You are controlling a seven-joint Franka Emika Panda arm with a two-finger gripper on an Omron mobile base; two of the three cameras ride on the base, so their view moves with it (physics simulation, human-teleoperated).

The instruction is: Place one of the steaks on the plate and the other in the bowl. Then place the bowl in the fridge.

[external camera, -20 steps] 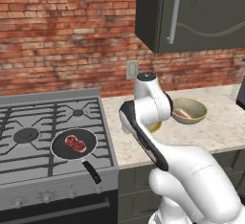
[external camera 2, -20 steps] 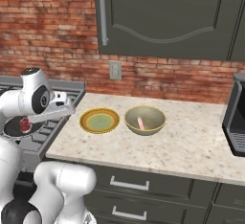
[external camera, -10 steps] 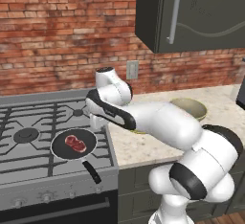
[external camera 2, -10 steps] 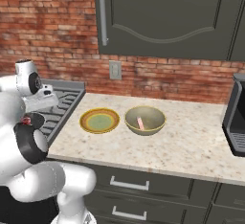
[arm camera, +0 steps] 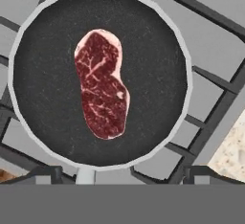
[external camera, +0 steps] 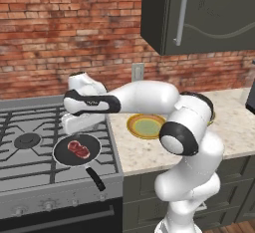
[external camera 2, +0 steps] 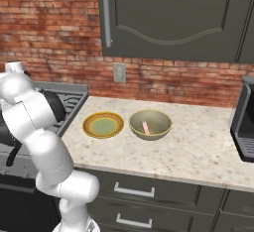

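A: Where was the steak (arm camera: 102, 85) at that moment?

B: It lay flat in the middle of the black frying pan (arm camera: 45, 98), on the stove (external camera: 30, 165) grates. From the left base view the same steak (external camera: 78, 148) sat in the pan (external camera: 64, 156) at the front right burner, the pan's handle pointing toward the stove's front edge.

A: And the second one?

B: A pinkish strip, the other steak (external camera 2: 146, 127), was lying inside the bowl (external camera 2: 150, 124) on the counter (external camera 2: 198, 151). The plate (external camera 2: 103, 125) stood just beside the bowl, on the side nearer the stove, and had nothing on it.

A: What about the hand?

B: The gripper (external camera: 74, 124) hung above the pan, pointing down at the meat, apart from it. In the hand view the two dark fingertips (arm camera: 45, 173) stood wide apart at the bottom edge, one either side of the pan's handle, with nothing between them.

A: Anything else around?

B: A brick wall (external camera: 60, 38) ran behind the stove, with a dark cabinet (external camera 2: 168, 18) over the counter and an outlet (external camera 2: 119, 72) below it.
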